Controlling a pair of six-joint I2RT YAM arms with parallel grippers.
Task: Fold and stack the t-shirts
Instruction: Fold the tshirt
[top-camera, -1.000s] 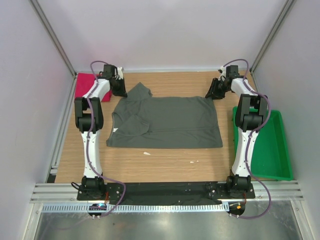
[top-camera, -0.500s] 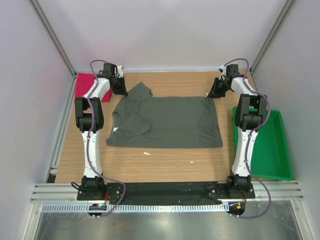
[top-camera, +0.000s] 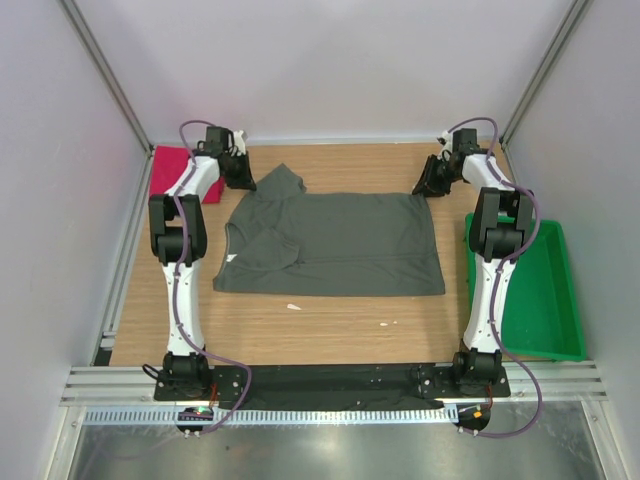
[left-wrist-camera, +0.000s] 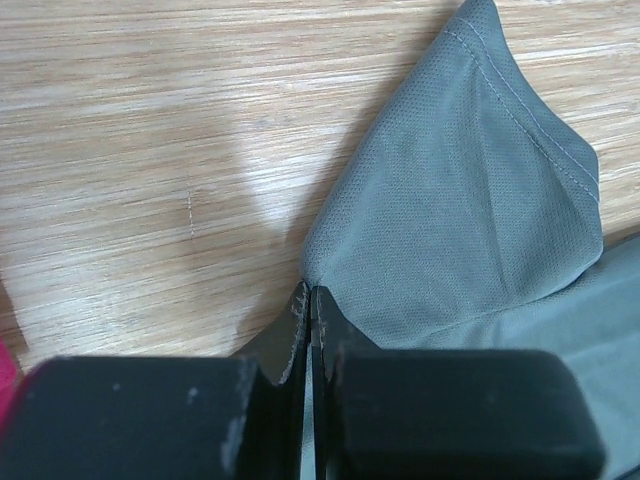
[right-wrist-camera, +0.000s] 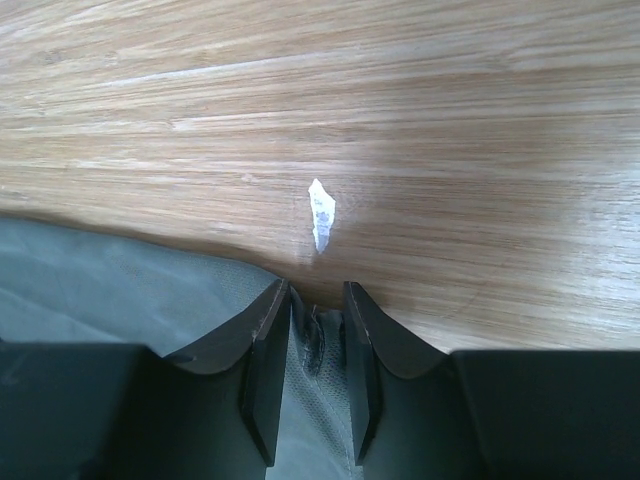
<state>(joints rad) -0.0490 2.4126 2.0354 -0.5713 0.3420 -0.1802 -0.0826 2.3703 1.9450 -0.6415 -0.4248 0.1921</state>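
Grey-olive t-shirt (top-camera: 330, 245) flat on table (top-camera: 330, 320): sleeve edge clamped at tips of fully closed left gripper (left-wrist-camera: 308, 300), bunched hem corner between jaws of right gripper (right-wrist-camera: 312, 300) (narrow gap, part-open)

The spread shirt (top-camera: 330, 245) lies centre, the other shirt (top-camera: 163, 172) behind-left, the tray (top-camera: 550, 310) right.
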